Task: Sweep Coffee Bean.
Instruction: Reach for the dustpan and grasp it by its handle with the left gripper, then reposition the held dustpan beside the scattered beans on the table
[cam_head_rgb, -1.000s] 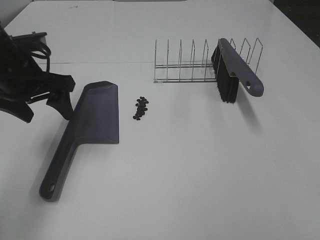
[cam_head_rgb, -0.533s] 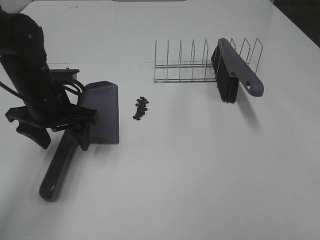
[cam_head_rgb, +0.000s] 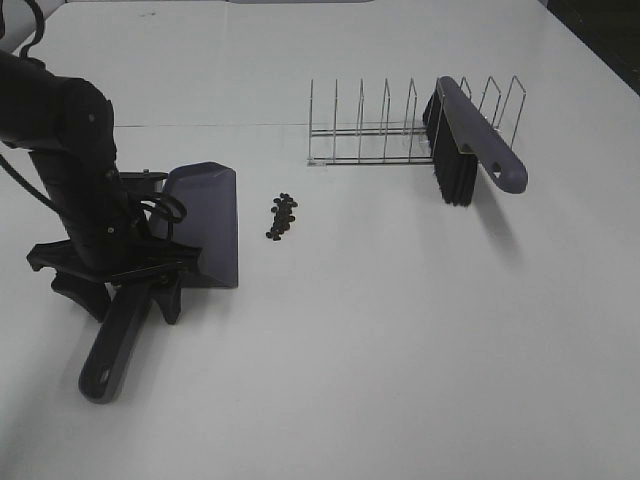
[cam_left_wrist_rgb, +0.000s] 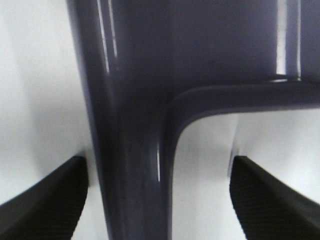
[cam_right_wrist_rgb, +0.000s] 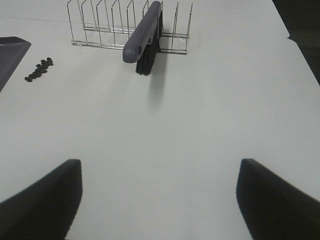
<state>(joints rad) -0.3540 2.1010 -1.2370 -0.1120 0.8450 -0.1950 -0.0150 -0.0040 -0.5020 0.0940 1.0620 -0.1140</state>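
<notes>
Dark brown coffee beans (cam_head_rgb: 282, 216) lie clustered on the white tabletop (cam_head_rgb: 400, 330) just beside the grey-purple plastic dustpan (cam_head_rgb: 205, 215), whose handle the left gripper's (cam_head_rgb: 131, 298) parted fingers straddle; the right gripper's (cam_right_wrist_rgb: 160, 164) fingers stand wide apart.

- dustpan (cam_head_rgb: 205, 215): upper handle hidden behind the left gripper (cam_head_rgb: 128, 298) in the high view; blurred and cropped by the edges in the left wrist view; a mere corner in the right wrist view.
- coffee bean (cam_head_rgb: 282, 216) cluster beside the dustpan: individual beans too small to count.
- right gripper (cam_right_wrist_rgb: 159, 200): finger ends only, cropped.
</notes>
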